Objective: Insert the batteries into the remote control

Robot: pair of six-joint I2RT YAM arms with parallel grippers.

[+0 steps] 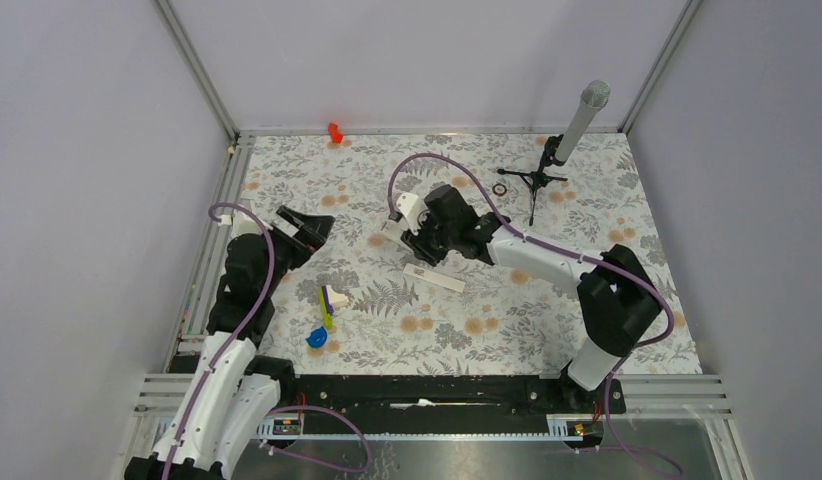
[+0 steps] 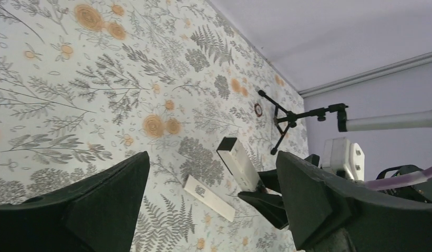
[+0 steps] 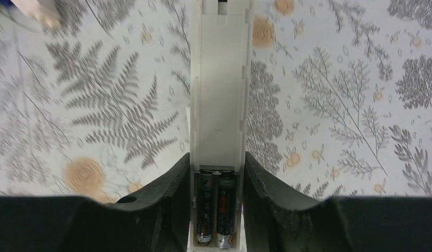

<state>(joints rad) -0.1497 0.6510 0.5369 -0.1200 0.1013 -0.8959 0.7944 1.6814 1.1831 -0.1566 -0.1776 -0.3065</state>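
My right gripper [image 1: 423, 245] is shut on the remote control [image 3: 219, 89], a slim white bar gripped by its sides near one end and held off the table. Its open compartment sits between my right fingers, and the two dark batteries [image 3: 215, 207] lie in it side by side. In the left wrist view the remote [image 2: 239, 164] sticks out of the right fingers, tilted, with a dark end. My left gripper [image 1: 307, 228] is open and empty, to the left of the remote, its jaws wide apart [image 2: 211, 157].
A flat white plate with a small grey mark [image 1: 434, 277] lies on the floral cloth just in front of the right gripper, and shows in the left wrist view [image 2: 208, 197]. A yellow-white-blue toy cluster [image 1: 327, 310] lies front left. A microphone stand [image 1: 572, 130], a black ring [image 1: 500, 188] and a red object [image 1: 335, 131] are at the back.
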